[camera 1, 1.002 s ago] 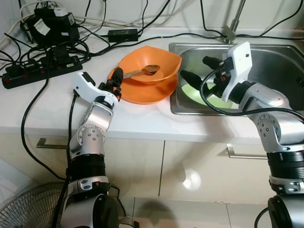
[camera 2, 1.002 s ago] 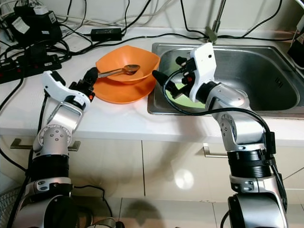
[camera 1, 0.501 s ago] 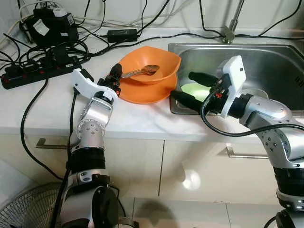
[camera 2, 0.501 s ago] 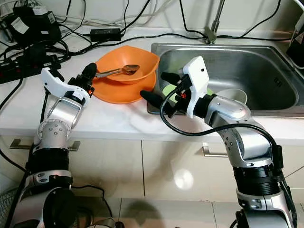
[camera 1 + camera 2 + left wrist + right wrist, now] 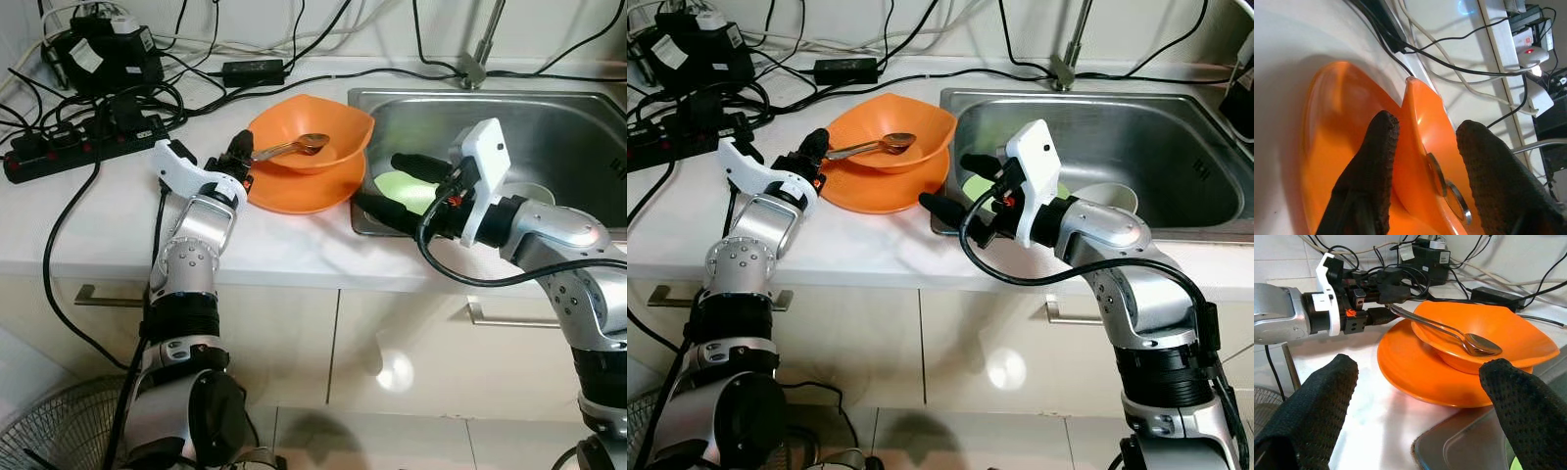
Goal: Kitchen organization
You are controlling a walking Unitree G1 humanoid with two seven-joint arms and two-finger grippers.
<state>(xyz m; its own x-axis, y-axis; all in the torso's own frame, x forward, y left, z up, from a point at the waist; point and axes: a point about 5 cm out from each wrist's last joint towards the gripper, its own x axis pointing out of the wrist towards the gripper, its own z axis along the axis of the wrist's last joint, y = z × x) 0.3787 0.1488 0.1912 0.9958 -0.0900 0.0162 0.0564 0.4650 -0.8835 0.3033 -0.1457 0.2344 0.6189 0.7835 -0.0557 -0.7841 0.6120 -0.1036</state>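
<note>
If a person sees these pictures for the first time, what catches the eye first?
The orange bowl with a metal spoon inside, stacked on an orange plate on the white counter beside the steel sink. The left claw reaches the spoon's handle, and the open right claw hovers at the sink's corner.

Black power strip (image 5: 83,147), tangled cables (image 5: 186,59) on counter; fan (image 5: 54,431) on floor.

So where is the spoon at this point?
The spoon lies in the orange bowl, which sits on the orange plate on the counter just left of the sink. Its handle sticks out over the rim toward the left gripper.
</note>
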